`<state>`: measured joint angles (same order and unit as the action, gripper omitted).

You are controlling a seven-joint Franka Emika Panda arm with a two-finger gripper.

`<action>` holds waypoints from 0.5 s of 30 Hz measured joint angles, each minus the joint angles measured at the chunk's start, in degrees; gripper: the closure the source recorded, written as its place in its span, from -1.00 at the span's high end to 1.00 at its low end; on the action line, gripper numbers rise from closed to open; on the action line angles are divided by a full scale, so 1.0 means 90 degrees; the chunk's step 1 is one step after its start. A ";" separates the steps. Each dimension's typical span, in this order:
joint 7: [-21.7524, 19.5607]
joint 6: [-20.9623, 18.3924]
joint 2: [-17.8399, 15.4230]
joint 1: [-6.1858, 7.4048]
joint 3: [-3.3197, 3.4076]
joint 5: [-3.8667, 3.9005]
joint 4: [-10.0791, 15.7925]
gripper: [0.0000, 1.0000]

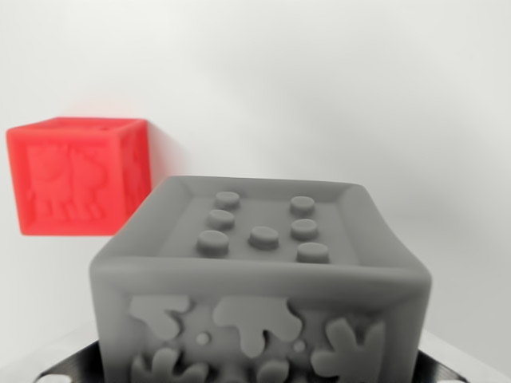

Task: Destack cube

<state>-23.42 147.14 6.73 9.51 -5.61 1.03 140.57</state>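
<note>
A grey cube [259, 279] with round studs on its top face and raised shapes on its front fills the lower middle of the wrist view, very close to the camera. Black parts of my gripper [255, 373] show only at the bottom corners, pressed against the cube's two sides, so it looks shut on the grey cube. The fingertips themselves are hidden behind the cube. A red cube [78, 177] with embossed figures sits apart on the white surface, farther away at the wrist view's left, touching nothing.
A plain white surface [335, 96] spreads behind and to the right of both cubes. The red cube casts a faint shadow on its right side.
</note>
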 joint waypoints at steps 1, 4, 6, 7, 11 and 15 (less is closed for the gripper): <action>0.0019 0.0000 0.0016 -0.0012 0.0013 0.0000 -0.0017 -1.00; 0.0071 0.0000 0.0058 -0.0050 0.0042 0.0000 -0.0058 -1.00; 0.0115 0.0000 0.0091 -0.0077 0.0067 0.0000 -0.0093 -1.00; 0.0125 0.0000 0.0099 -0.0083 0.0074 0.0000 -0.0102 -1.00; 0.0201 0.0000 0.0157 -0.0131 0.0123 0.0000 -0.0166 -1.00; 0.0269 0.0000 0.0217 -0.0174 0.0165 0.0000 -0.0229 -1.00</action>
<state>-20.99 147.14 8.68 7.95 -4.13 1.03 138.50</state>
